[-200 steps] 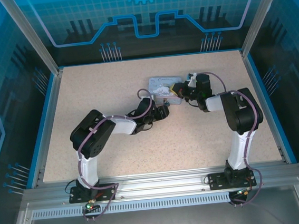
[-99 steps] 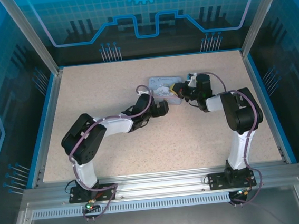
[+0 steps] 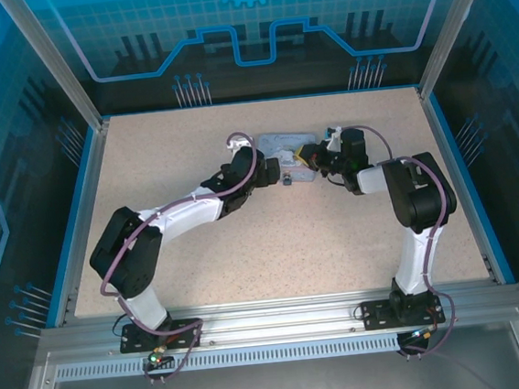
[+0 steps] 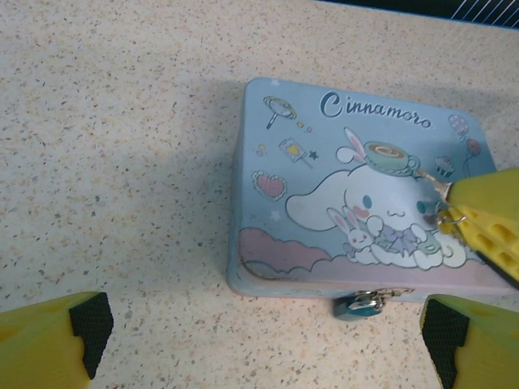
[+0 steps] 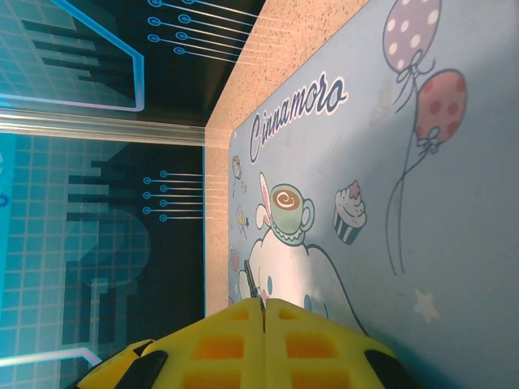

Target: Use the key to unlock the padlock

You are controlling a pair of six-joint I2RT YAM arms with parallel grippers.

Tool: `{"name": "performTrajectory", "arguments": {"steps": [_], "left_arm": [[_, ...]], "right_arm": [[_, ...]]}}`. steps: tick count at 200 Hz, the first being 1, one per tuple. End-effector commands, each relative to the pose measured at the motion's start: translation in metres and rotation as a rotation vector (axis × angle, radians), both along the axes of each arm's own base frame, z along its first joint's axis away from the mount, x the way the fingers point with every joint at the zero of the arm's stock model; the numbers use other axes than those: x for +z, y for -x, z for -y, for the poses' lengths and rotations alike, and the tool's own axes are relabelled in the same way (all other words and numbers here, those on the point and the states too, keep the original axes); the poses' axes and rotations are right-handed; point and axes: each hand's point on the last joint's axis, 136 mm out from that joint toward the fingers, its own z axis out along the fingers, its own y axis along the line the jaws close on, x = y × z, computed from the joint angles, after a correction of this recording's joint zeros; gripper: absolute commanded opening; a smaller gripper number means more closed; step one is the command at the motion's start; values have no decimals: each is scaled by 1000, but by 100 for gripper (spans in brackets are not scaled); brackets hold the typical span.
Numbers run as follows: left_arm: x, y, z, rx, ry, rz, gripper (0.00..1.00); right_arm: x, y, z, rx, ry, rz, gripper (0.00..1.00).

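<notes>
Finding 1: The left gripper (image 4: 266, 331) stands fully open and empty, well above the table (image 4: 122, 121). Its two yellow fingers (image 4: 49, 340) sit well apart at the near corners of the left wrist view.

Finding 2: The padlock (image 4: 361, 305) hangs at the near wall of the tin (image 4: 324, 154), just below the lid edge. It is ahead of the open jaws and off-centre, closer to the right-hand finger than to the left-hand one. There is no contact. Its keyhole face cannot be made out.

Finding 3: The right gripper (image 5: 263, 344) is clenched on the key (image 5: 256, 290). A thin dark blade projects from between the closed pads, roughly in line with the fingers. In the left wrist view the key and its small ring hang over the right part of the lid.

Finding 4: In the overhead view the left gripper (image 3: 276, 173) is just beside the padlock (image 3: 288, 181) on the tin's near side. The right gripper (image 3: 308, 156) sits over the lid beyond it.

Assessment: The left arm is the nearer to the lock. From the key, the lock lies across the lid's near edge and down. The next move likely turns on the left jaws centring on the lock body to steady it.
</notes>
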Motion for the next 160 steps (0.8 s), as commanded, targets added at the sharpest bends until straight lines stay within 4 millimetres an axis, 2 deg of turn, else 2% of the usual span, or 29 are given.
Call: {"name": "performTrajectory", "arguments": {"steps": [1,21,44,55,74,127,160], "left_arm": [[8,0,-3,-36,-10,51,99],[12,-6,-5,-20,-16,90,99],[13,-9,-3,-24,155,54,99],[8,-8,4,-73,250,-16,99],[3,-2,22,-188,361,-33,99],[-29,18,58,-375,478,-156,99],[-48,15,63,-385,456,-174,99]], "right_arm": [[-84,29,19,-64,97,-282,0],[-83,28,19,-63,97,-279,0],[-82,29,19,-61,100,-277,0],[-82,29,19,-61,101,-276,0],[-83,30,20,-62,102,-280,0],[-81,31,17,-58,109,-275,0],[-81,30,16,-53,110,-274,0]]}}
